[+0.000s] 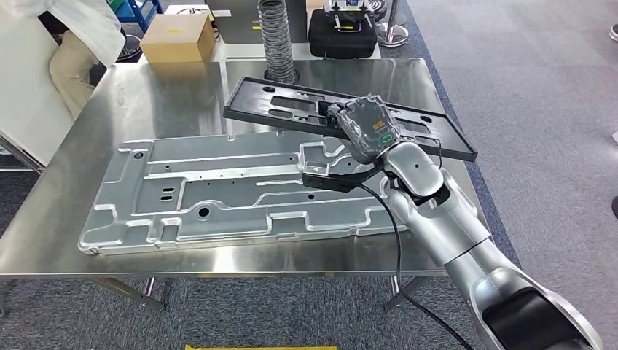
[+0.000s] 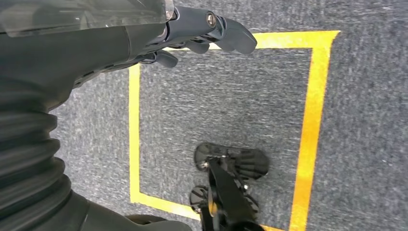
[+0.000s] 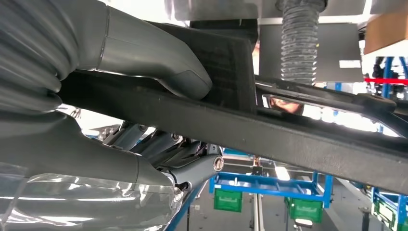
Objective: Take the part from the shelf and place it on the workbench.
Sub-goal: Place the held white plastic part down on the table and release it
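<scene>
A: Starting nearest us, where do we stand?

B: Our left hand (image 2: 202, 33) hangs over the carpet, fingers loosely curled, holding nothing. Our right hand (image 1: 364, 131) clamps the long black part (image 1: 291, 102), thumb on one face and fingers on the other.

A: Is it down yet?

B: We judge not quite. The part hovers tilted over the workbench (image 1: 218, 76) at about one o'clock, above the far edge of the silver panel (image 1: 218, 193). Lowering and letting go remain.
</scene>
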You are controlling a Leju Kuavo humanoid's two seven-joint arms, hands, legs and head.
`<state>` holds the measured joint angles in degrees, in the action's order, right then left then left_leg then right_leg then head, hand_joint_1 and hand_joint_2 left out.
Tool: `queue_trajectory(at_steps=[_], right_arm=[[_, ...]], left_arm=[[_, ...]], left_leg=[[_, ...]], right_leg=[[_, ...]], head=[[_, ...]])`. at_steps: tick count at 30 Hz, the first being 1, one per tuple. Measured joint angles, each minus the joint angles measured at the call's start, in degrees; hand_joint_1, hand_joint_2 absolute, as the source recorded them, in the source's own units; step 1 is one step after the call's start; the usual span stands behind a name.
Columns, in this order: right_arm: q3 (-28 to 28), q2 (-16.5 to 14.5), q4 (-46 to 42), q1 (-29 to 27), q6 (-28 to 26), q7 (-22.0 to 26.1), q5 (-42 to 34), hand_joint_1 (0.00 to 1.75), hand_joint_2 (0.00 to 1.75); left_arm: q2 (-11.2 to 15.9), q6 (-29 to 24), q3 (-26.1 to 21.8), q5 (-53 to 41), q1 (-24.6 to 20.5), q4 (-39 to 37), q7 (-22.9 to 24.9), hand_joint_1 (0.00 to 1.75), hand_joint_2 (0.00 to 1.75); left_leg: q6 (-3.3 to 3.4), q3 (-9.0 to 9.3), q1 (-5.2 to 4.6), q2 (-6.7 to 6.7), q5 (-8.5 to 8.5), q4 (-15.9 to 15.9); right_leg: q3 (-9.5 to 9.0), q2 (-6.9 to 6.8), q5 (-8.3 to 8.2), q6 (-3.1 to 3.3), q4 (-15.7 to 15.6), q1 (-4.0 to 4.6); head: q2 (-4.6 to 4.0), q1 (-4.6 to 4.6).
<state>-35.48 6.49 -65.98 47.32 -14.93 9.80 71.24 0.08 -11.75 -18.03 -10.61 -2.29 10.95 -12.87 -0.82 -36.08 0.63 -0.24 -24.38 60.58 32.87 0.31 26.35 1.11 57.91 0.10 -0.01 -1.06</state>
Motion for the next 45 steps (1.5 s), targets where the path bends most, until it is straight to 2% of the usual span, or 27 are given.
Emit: queue_trajectory(at_steps=[1, 3, 5, 7, 9, 10, 11, 12, 14, 16, 19, 21, 22, 24, 25, 26, 27, 29, 31, 35, 37, 39, 40, 41, 42, 43, 45], right_arm=[[-0.39, -0.08, 0.64, 0.5, 0.18, 0.08, -0.12, 1.75, 1.75], [-1.52, -0.57, 2.32, 1.33, 0.97, 0.87, -0.36, 1.75, 1.75], [-3.35, -1.91, 4.8, 1.88, 1.48, 2.02, -0.15, 1.75, 1.75], [-5.67, -4.02, 7.98, 2.27, 0.95, 2.51, 0.5, 1.75, 1.75], [-8.16, -6.36, 11.43, 2.41, 0.21, 2.3, 1.05, 1.75, 1.75], [-9.36, -7.46, 13.06, 2.39, -0.01, 2.02, 1.24, 1.75, 1.75], [-10.46, -8.5, 14.53, 2.37, -0.11, 1.65, 1.37, 1.75, 1.75], [-11.34, -9.47, 15.74, 2.39, -0.16, 1.24, 1.44, 1.75, 1.75], [-12.51, -11.07, 17.64, 2.68, -0.56, 0.56, 1.35, 1.75, 1.75], [-13.2, -12.48, 19.54, 3.28, -1.67, 0.24, 1.11, 1.75, 1.75], [-13.71, -14.31, 23.0, 4.25, -4.31, 1.34, 0.03, 1.75, 1.75], [-13.85, -15.8, 25.48, 5.01, -5.87, 2.59, -1.03, 1.75, 1.75], [-13.88, -16.67, 26.66, 5.35, -6.34, 2.94, -1.44, 1.75, 1.75], [-13.95, -18.23, 28.9, 5.78, -6.74, 2.99, -1.83, 1.75, 1.75], [-14.01, -18.85, 30.14, 5.83, -6.79, 2.73, -1.87, 1.75, 1.75], [-14.06, -19.3, 31.29, 5.84, -6.83, 2.39, -1.88, 1.75, 1.75], [-14.1, -19.62, 32.47, 5.83, -6.92, 2.01, -1.91, 1.75, 1.75], [-13.96, -19.82, 34.37, 5.85, -7.35, 1.41, -2.22, 1.75, 1.75], [-13.34, -19.77, 36.31, 5.93, -8.34, 1.26, -3.02, 1.75, 1.75], [-11.44, -19.41, 39.69, 5.97, -9.83, 2.27, -4.56, 1.75, 1.75], [-10.46, -19.28, 40.72, 5.99, -9.99, 2.85, -5.18, 0.87, 0.87], [-9.8, -19.25, 41.54, 5.91, -10.08, 3.29, -5.61, 0.0, 0.0], [-9.57, -19.23, 41.9, 5.79, -10.07, 3.55, -5.76, 0.0, 0.0], [-9.32, -19.22, 42.23, 5.66, -10.05, 3.82, -5.85, 0.0, 0.0], [-9.04, -19.22, 42.52, 5.56, -10.05, 4.09, -5.92, 0.0, 0.0], [-8.78, -19.25, 42.72, 5.51, -10.06, 4.35, -6.0, 0.0, 0.0], [-8.18, -19.32, 42.91, 5.54, -10.19, 4.81, -6.37, 0.0, 0.0]], left_arm=[[0.05, 0.01, -0.16, -0.03, -0.02, 0.0, -0.01, 0.0, 1.75], [0.13, 0.02, -0.44, -0.1, -0.03, 0.0, -0.02, 0.0, 1.75], [0.14, 0.02, -0.58, -0.24, -0.05, 0.0, -0.03, 0.0, 1.75], [0.11, 0.02, -0.72, -0.49, -0.19, 0.0, -0.09, 0.0, 1.75], [0.11, 0.14, -0.95, -0.83, -0.33, 0.0, -0.26, 0.0, 1.75], [0.11, 0.33, -1.07, -1.03, -0.34, 0.0, -0.41, 0.0, 1.75], [0.11, 0.56, -1.18, -1.28, -0.29, 0.0, -0.6, 0.0, 1.75], [0.11, 0.78, -1.26, -1.55, -0.24, 0.0, -0.81, 0.0, 1.75], [0.1, 1.17, -1.35, -2.1, -0.16, 0.0, -1.16, 0.0, 1.75], [0.1, 1.46, -1.37, -2.5, -0.24, 0.0, -1.34, 0.0, 1.75], [0.11, 1.62, -1.47, -2.85, -0.25, 0.0, -1.52, 0.0, 1.75], [0.11, 1.64, -1.56, -3.08, -0.26, 0.0, -1.87, 0.0, 1.75], [0.15, 1.66, -1.63, -3.17, -0.28, 0.0, -2.06, 0.0, 1.75], [0.21, 1.79, -1.75, -3.41, -0.33, 0.0, -2.29, 0.0, 1.75], [0.23, 1.91, -1.79, -3.61, -0.34, 0.0, -2.33, 0.0, 1.75], [0.23, 2.05, -1.8, -3.85, -0.34, 0.0, -2.34, 0.0, 1.75], [0.22, 2.21, -1.8, -4.1, -0.34, 0.0, -2.34, 0.0, 1.75], [0.22, 2.47, -1.8, -4.56, -0.35, 0.0, -2.4, 0.0, 1.75], [0.22, 2.74, -1.8, -5.05, -0.36, 0.0, -2.61, 0.0, 1.75], [0.2, 2.96, -1.8, -5.81, -0.29, 0.0, -3.1, 0.0, 1.75], [0.2, 2.99, -1.8, -6.02, -0.37, 0.0, -3.16, 0.0, 1.75], [0.21, 2.94, -1.83, -5.98, -0.42, 0.0, -3.24, 0.0, 1.75], [0.23, 2.87, -1.86, -5.87, -0.4, 0.0, -3.31, 0.0, 1.75], [0.26, 2.8, -1.91, -5.74, -0.39, 0.0, -3.38, 0.0, 1.75], [0.28, 2.73, -1.96, -5.6, -0.39, 0.0, -3.45, 0.0, 1.75], [0.29, 2.78, -1.99, -5.47, -0.41, 0.0, -3.57, 0.0, 1.75], [0.26, 3.22, -2.02, -5.32, -0.49, 0.0, -3.93, 0.0, 1.75]], left_leg=[[0.31, 0.8, -0.2, -0.01, 0.44, -1.84], [0.64, 1.06, -0.39, 0.0, 0.21, -2.66], [1.08, 1.46, -0.12, 0.13, 0.4, -3.32], [1.46, 1.83, 0.15, 0.27, 0.59, -3.88], [1.63, 1.86, 0.12, 0.28, 0.53, -3.9], [1.66, 1.89, 0.12, 0.25, 0.47, -3.87], [1.63, 1.93, 0.12, 0.2, 0.38, -3.8], [1.54, 1.98, 0.13, 0.12, 0.26, -3.68], [1.17, 2.08, 0.07, -0.05, -0.16, -3.24], [0.64, 1.97, -0.12, -0.14, -0.54, -2.74], [-0.36, 1.95, -0.04, -0.07, -0.73, -2.73], [-0.99, 1.26, 0.11, -0.03, -2.12, -0.89], [-1.23, 0.14, 0.16, -0.02, -3.63, 1.71], [-1.6, -3.49, 0.2, -0.02, -7.15, 9.51], [-1.71, -5.11, 0.23, -0.02, -8.09, 12.66], [-1.76, -5.88, 0.26, -0.02, -7.92, 13.86], [-1.75, -5.5, 0.32, -0.01, -6.63, 12.69], [-1.6, -1.77, 0.48, -0.02, -2.61, 4.71], [-1.12, 1.26, 0.34, -0.09, -0.57, -1.5], [0.3, 1.61, 0.21, -0.08, -0.39, -2.5], [1.07, 1.66, 0.39, 0.02, -0.15, -2.82], [1.46, 1.63, 0.28, 0.09, -0.17, -2.84], [1.53, 1.64, 0.2, 0.1, -0.2, -2.82], [1.56, 1.67, 0.12, 0.09, -0.22, -2.8], [1.58, 1.71, 0.03, 0.05, -0.24, -2.76], [1.56, 1.78, -0.06, 0.01, -0.27, -2.7], [1.44, 1.85, -0.3, -0.05, -0.41, -2.56]], right_leg=[[0.02, 0.04, 0.09, -0.23, 0.02, 0.04], [0.08, 0.11, 0.1, -0.79, -0.09, -0.01], [0.29, 0.06, 0.74, -1.36, 0.56, -0.07], [2.54, -0.02, 3.36, -1.82, 5.31, -0.22], [6.69, -0.05, 6.55, -2.14, 13.27, -0.43], [8.31, -0.06, 7.09, -2.27, 16.02, -0.58], [8.98, -0.07, 6.49, -2.34, 16.68, -0.71], [8.5, -0.11, 4.84, -2.35, 14.97, -0.83], [5.11, -0.27, 0.52, -2.07, 7.0, -0.89], [2.73, -0.35, -1.42, -1.58, 1.49, -0.7], [2.45, -0.17, -1.46, -0.68, 0.56, -0.5], [2.18, -0.11, -1.7, 0.01, 0.08, -0.69], [2.05, -0.11, -1.77, 0.26, -0.11, -0.79], [2.01, -0.09, -1.72, 0.47, -0.12, -0.72], [1.99, -0.09, -1.69, 0.51, -0.09, -0.68], [1.97, -0.09, -1.65, 0.5, -0.05, -0.65], [1.94, -0.1, -1.61, 0.45, 0.0, -0.65], [1.81, -0.08, -1.39, 0.14, 0.2, -0.65], [1.85, -0.01, -1.24, -0.39, 0.44, -0.49], [2.12, 0.05, -1.03, -1.6, 0.63, -0.44], [3.77, 0.01, 1.31, -2.14, 4.34, -0.48], [7.43, -0.02, 5.11, -2.42, 12.33, -0.51], [9.19, -0.03, 6.36, -2.47, 15.95, -0.51], [10.13, -0.03, 6.53, -2.43, 17.74, -0.5], [9.91, -0.03, 5.55, -2.27, 17.11, -0.48], [8.49, -0.03, 3.64, -1.99, 14.04, -0.42], [4.32, -0.11, -0.18, -1.12, 5.35, -0.07]], head=[[-0.01, 0.02], [0.0, 0.02], [-0.01, 0.08], [-0.01, 0.15], [-0.01, 0.19], [-0.01, 0.19], [-0.01, 0.19], [0.0, 0.19], [0.0, 0.18], [0.0, 0.14], [0.0, 0.12], [0.0, 0.1], [-0.01, 0.08], [-0.01, 0.06], [-0.01, 0.07], [-0.01, 0.07], [-0.01, 0.06], [-0.01, 0.07], [-0.01, 0.08], [-0.01, 0.15], [-0.01, 0.17], [0.0, 0.2], [-0.01, 0.2], [0.0, 0.2], [0.0, 0.2], [0.0, 0.2], [0.0, 0.15]])
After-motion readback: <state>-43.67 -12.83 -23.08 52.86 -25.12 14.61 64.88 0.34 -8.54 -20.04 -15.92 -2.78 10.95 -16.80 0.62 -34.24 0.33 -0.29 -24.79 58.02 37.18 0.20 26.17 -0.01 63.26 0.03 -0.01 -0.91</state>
